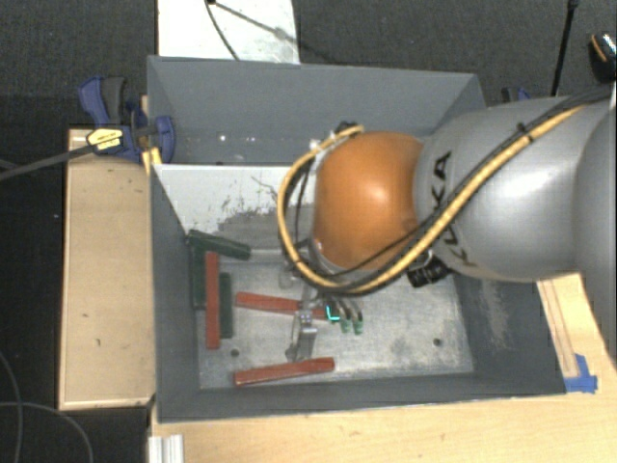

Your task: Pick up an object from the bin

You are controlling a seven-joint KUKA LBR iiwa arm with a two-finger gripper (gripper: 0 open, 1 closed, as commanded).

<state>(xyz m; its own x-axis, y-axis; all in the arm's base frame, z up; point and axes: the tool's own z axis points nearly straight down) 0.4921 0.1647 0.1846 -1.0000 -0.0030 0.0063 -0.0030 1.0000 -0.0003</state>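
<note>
Lying below arm (501,201), nr bin (318,99) front: flat red-brown stick (284,371).

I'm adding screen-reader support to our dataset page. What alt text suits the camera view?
A robot arm with an orange wrist cover reaches from the right into a grey metal bin, its gripper low near a flat reddish-brown stick. Another stick and dark green bars lie further left.

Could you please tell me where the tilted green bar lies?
The tilted green bar lies at the bin's left, beyond a red-brown bar and another green bar.
</note>
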